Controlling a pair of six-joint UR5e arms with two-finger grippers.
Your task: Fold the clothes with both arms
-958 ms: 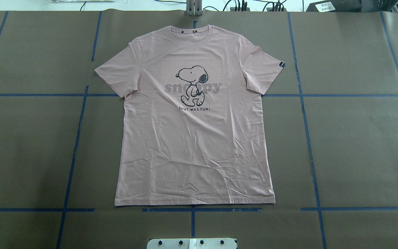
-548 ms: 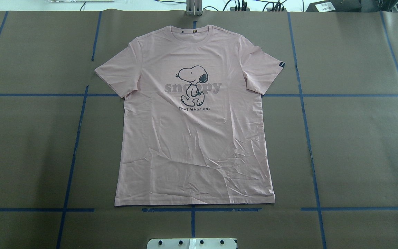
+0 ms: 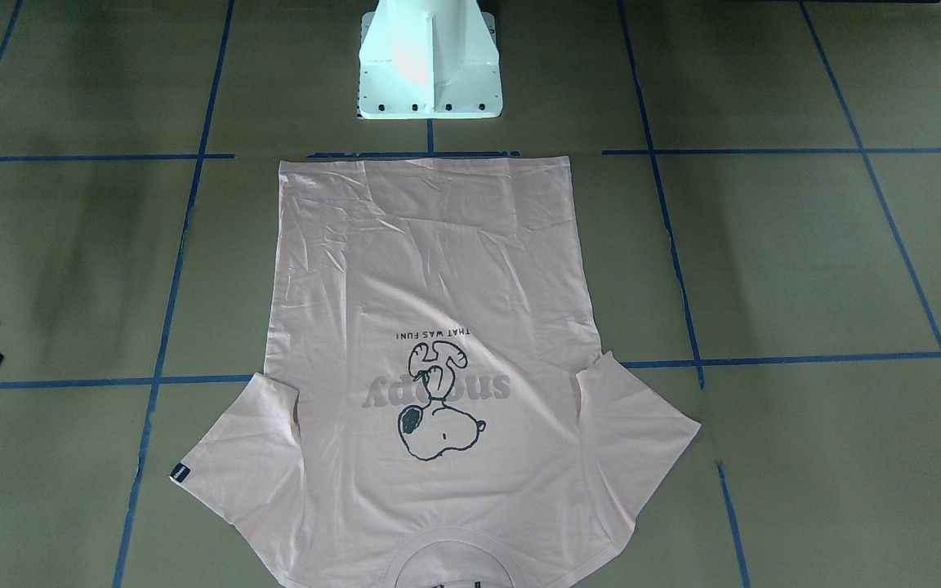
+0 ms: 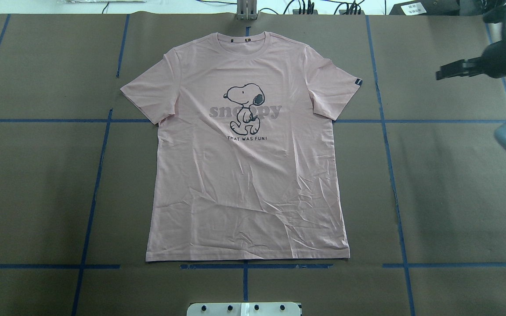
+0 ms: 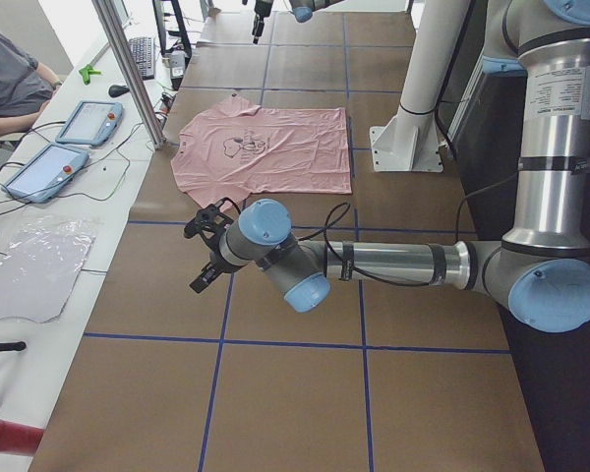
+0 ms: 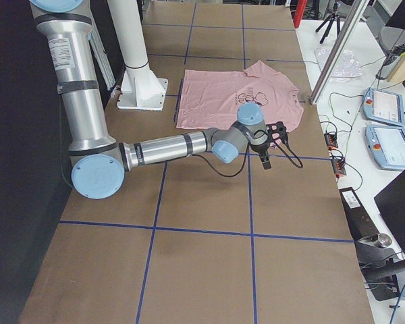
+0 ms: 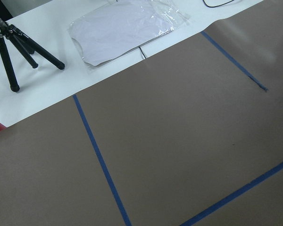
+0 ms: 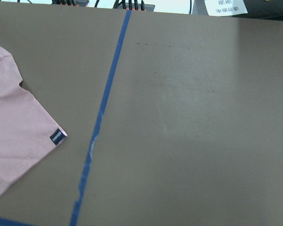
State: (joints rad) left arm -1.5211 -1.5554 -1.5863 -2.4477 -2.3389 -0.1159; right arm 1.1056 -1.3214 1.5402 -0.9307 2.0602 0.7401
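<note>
The pale pink T-shirt lies flat and face up on the brown table, collar at the far side, dog print showing. It also shows in the front view and both side views. Its black sleeve tag shows in the right wrist view. My right gripper hovers right of that sleeve, apart from the shirt, and looks open and empty. My left gripper shows only in the left side view, beyond the shirt's other sleeve. I cannot tell whether it is open.
Blue tape lines grid the table. The white pedestal base stands at the shirt's hem side. A metal post stands behind the collar. A side desk holds tablets, a plastic bag and a black tripod.
My right arm and gripper have come into the overhead view at its right edge. The shirt has not moved.
</note>
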